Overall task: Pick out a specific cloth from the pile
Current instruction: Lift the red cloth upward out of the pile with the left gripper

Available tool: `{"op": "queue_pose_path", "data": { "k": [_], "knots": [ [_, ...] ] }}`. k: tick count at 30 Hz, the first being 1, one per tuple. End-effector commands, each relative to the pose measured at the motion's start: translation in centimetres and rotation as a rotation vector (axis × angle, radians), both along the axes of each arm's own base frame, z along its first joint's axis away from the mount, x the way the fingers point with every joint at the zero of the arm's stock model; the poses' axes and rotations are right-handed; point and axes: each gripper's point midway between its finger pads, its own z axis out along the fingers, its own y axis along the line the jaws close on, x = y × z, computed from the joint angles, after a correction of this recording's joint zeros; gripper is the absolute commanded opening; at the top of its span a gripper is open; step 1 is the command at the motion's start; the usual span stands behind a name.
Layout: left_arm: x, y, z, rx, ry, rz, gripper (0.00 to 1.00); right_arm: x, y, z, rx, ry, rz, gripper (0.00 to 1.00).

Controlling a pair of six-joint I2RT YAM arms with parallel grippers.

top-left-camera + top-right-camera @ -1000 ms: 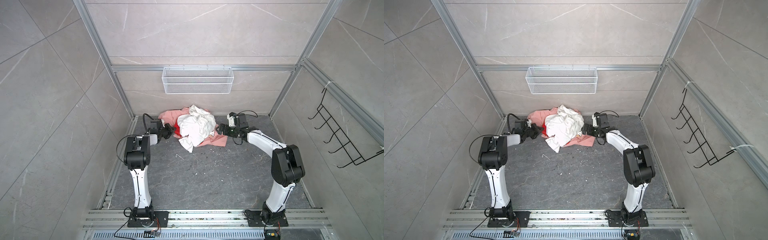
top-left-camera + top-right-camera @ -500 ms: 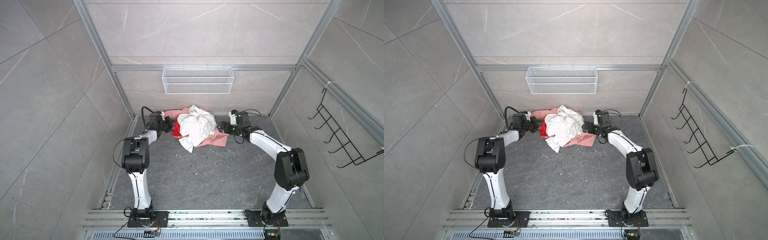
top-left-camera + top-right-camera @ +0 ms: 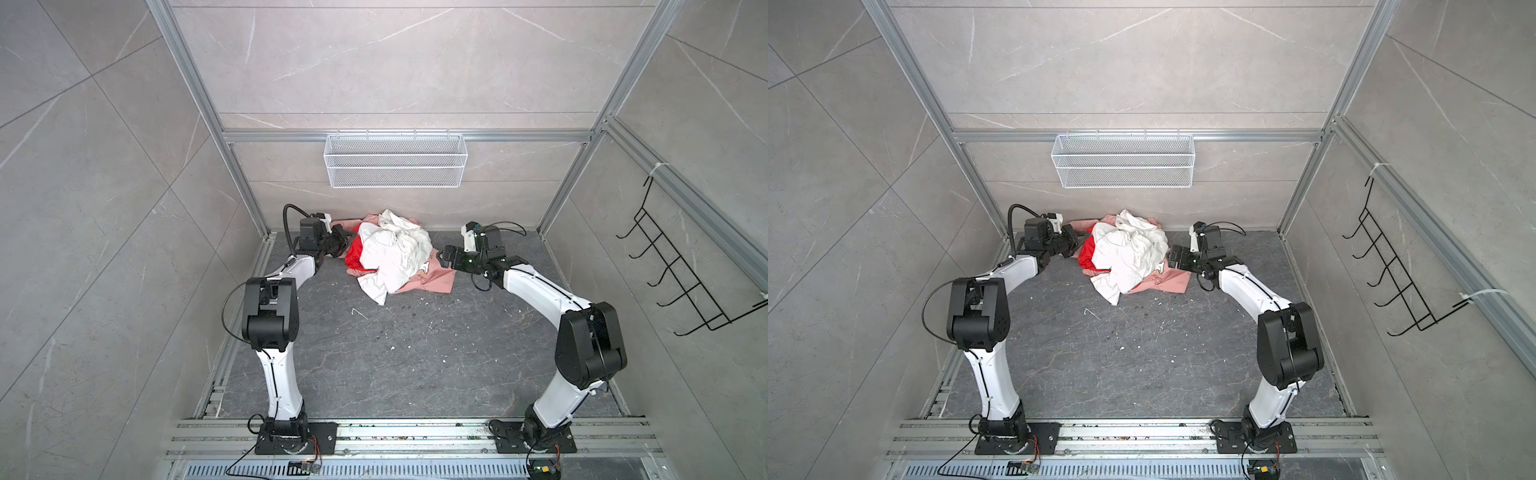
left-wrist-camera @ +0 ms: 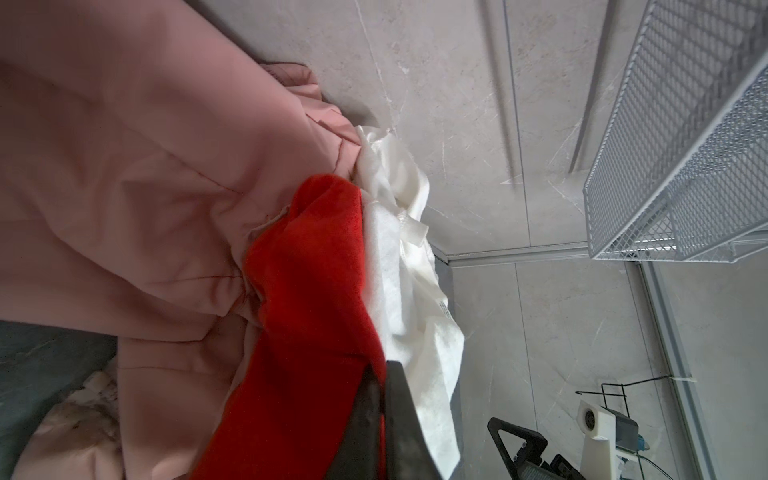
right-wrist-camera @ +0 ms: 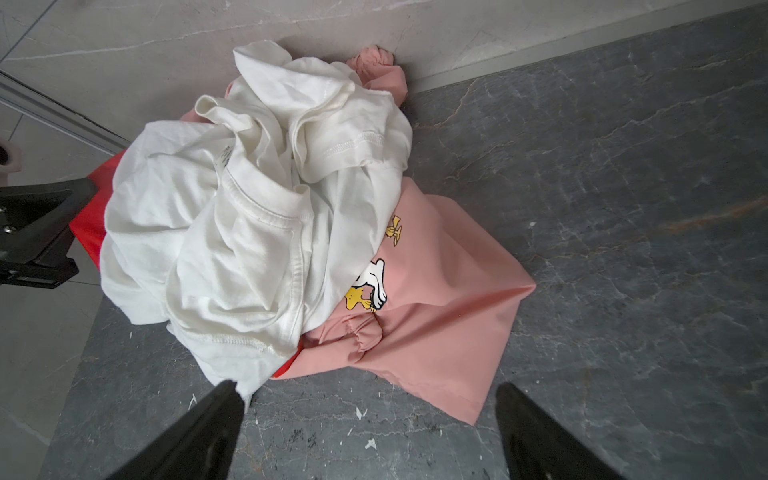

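Observation:
The pile lies on the dark floor against the back wall. A crumpled white garment [image 3: 395, 253] [image 5: 249, 208] tops it, and a pale pink one with a cartoon print [image 3: 432, 280] [image 5: 436, 311] lies beneath. The bright red cloth [image 3: 353, 255] [image 3: 1086, 253] [image 4: 311, 291] shows at the pile's left edge. My left gripper [image 3: 343, 245] [image 3: 1077, 243] [image 4: 382, 374] is shut on a fold of this cloth. My right gripper [image 3: 442, 257] [image 3: 1173, 257] [image 5: 365, 390] stands open just right of the pile, over the floor by the pink hem, and it holds nothing.
A white wire basket [image 3: 395, 166] hangs on the back wall above the pile. A black hook rack [image 3: 681, 282] is fixed to the right wall. Aluminium frame posts [image 3: 245, 183] stand in the back corners. The pile touches the back wall.
The left wrist has shifted toward the back wall, still gripping, and more red cloth now shows at the pile's left edge. The right gripper has barely moved.

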Motion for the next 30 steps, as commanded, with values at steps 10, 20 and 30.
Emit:
{"op": "queue_pose_path", "data": {
  "k": [10,20,30],
  "knots": [
    [-0.9,-2.4,12.1,-0.011,-0.263,-0.058,0.0,-0.8,-0.2,1.4,0.003,-0.031,-0.012,0.97],
    [-1.2,-2.9,16.8,-0.027,-0.354,-0.077,0.0,-0.7,-0.3,1.8,-0.004,-0.04,-0.013,0.97],
    [-2.4,-3.1,20.4,-0.048,-0.42,-0.083,0.0,-0.7,-0.3,2.2,-0.008,-0.046,-0.012,0.97]
  ]
}}
